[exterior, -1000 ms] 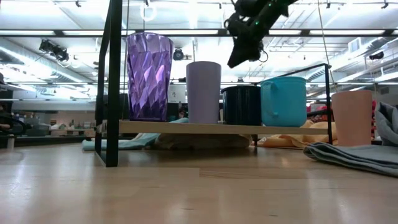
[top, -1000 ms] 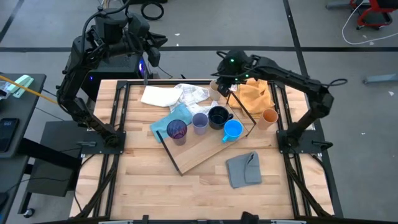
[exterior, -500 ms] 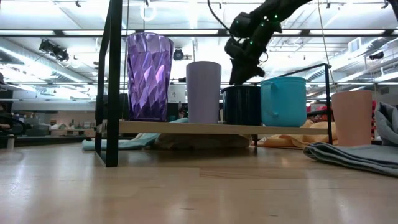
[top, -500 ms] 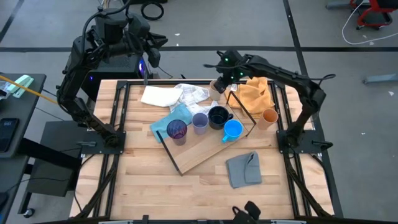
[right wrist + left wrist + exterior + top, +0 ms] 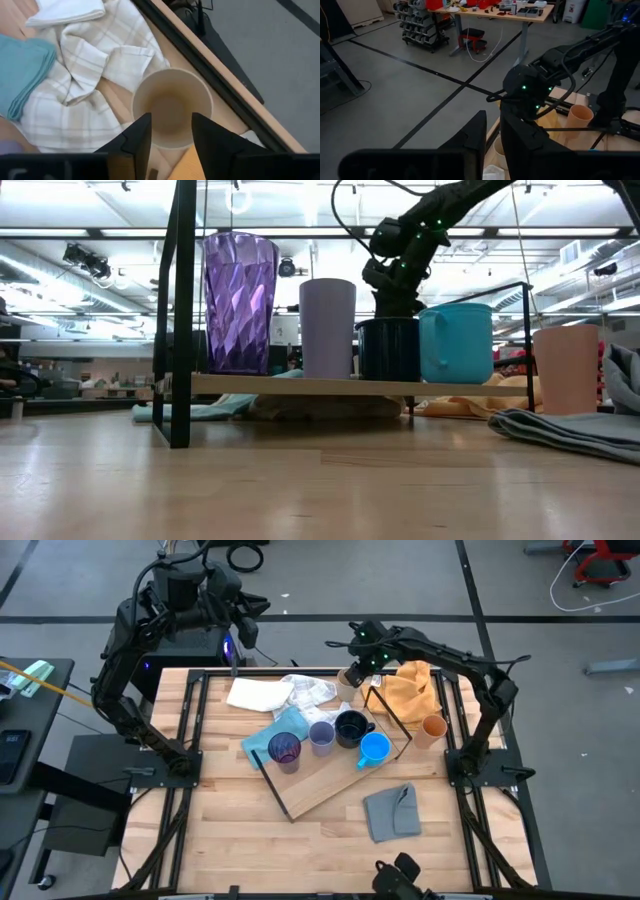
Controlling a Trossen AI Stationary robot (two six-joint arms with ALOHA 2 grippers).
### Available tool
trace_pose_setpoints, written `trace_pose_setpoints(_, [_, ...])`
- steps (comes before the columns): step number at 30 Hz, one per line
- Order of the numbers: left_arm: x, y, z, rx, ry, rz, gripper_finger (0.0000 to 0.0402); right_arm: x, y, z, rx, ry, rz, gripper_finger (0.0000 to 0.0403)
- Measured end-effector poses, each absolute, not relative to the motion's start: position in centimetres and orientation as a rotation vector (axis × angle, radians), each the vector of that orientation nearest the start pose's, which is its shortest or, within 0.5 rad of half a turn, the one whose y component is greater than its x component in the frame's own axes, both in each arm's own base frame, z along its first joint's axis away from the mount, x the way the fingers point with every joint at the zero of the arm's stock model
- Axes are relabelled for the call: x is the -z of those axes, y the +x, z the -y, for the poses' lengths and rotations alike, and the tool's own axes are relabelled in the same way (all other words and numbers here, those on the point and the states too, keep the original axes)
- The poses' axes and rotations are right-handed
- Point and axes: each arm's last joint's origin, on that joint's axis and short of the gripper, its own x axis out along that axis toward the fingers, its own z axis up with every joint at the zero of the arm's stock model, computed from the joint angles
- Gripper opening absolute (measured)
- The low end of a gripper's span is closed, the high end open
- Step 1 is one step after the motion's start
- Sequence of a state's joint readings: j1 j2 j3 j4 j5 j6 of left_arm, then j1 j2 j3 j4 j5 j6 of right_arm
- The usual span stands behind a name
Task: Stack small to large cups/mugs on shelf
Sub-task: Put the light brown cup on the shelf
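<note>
You had the right pincer [image 5: 167, 132] open directly above the beige cup [image 5: 172, 107] at the counter's [image 5: 330, 830] far edge; the clean grasp needed one finger inside its rim.

Right gripper [image 5: 168, 131] jaws parted over beige cup [image 5: 172, 107], beside plaid cloth [image 5: 95, 80].

The worktop [image 5: 330, 840] is pale slatted wood with a smooth matt finish. The shelf [image 5: 300, 386] is a light wood board with thin black metal rods. The dark purple tumbler [image 5: 240, 302] looks like clear faceted plastic and is glossy. The lavender cup [image 5: 328, 327] is matt and smooth. The bright blue mug [image 5: 456, 342] shines a little. The beige cup [image 5: 172, 107] is smooth and matt inside. The checked towel [image 5: 85, 95] is soft woven cloth, and the grey cloth [image 5: 392, 812] looks thick and matt.
</note>
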State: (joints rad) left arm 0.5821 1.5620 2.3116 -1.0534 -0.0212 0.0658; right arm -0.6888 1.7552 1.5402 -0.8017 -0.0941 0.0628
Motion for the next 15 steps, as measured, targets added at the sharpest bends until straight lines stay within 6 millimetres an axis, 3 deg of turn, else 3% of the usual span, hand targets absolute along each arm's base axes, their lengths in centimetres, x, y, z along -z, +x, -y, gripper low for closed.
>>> trace_pose_setpoints(8, [-54.9,20.8,-13.6,-0.584,-0.022,-0.319,0.0061,-29.0,27.3,25.3,0.65,0.558,-0.896,0.0162])
trace_pose_setpoints(15, [-54.8,20.8,-13.6,-0.582,-0.02,-0.327,0.0068,-32.4,27.4,25.9,0.63,0.574,-0.883,0.0158])
